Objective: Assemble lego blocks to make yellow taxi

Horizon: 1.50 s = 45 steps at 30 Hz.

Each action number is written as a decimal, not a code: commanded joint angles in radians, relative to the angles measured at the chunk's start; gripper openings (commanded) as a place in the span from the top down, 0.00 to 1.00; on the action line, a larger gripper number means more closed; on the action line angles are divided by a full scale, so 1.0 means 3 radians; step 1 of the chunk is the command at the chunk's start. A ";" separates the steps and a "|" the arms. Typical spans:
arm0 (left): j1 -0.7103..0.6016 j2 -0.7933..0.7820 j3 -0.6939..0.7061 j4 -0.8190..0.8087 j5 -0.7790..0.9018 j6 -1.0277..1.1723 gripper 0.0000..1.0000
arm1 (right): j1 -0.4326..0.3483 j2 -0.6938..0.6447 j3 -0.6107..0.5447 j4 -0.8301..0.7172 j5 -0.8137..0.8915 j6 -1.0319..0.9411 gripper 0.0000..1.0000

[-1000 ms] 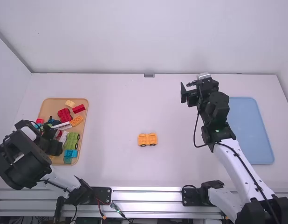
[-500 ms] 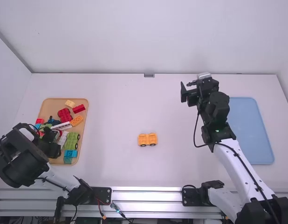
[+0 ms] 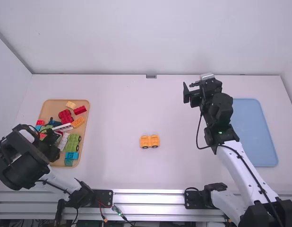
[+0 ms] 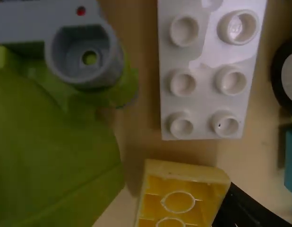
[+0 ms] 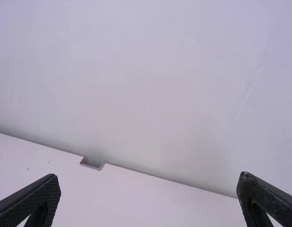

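Left gripper open by yellow block

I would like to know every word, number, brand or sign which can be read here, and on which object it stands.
None can be read.
White block: no lettering that I can make out.
Yellow block: likewise none.
Orange wheeled base: too small to tell.
Other blocks on the tray: too small to tell.

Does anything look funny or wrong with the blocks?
Yes! The yellow block looks flipped over: its hollow underside shows, while the white block near it shows its bumps. I see nothing broken.
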<state>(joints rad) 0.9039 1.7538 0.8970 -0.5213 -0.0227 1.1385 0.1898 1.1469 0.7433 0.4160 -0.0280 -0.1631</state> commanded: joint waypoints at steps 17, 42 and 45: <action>0.0019 0.0169 -0.0039 -0.0018 -0.0315 -0.0192 0.38 | 0.0003 0.0027 0.0142 0.0052 -0.0003 0.0031 0.01; 0.0010 0.0169 0.0036 -0.0053 -0.0149 -0.0079 0.62 | 0.0003 0.0027 0.0142 0.0018 -0.0001 0.0032 0.01; -0.0033 0.0169 0.0037 0.0017 -0.0151 -0.0172 0.60 | 0.0003 0.0027 0.0142 0.0006 -0.0001 0.0031 0.01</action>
<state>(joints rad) 0.9035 1.7782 0.9264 -0.5392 -0.0750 1.1069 0.1898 1.1473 0.7433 0.4183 -0.0261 -0.1604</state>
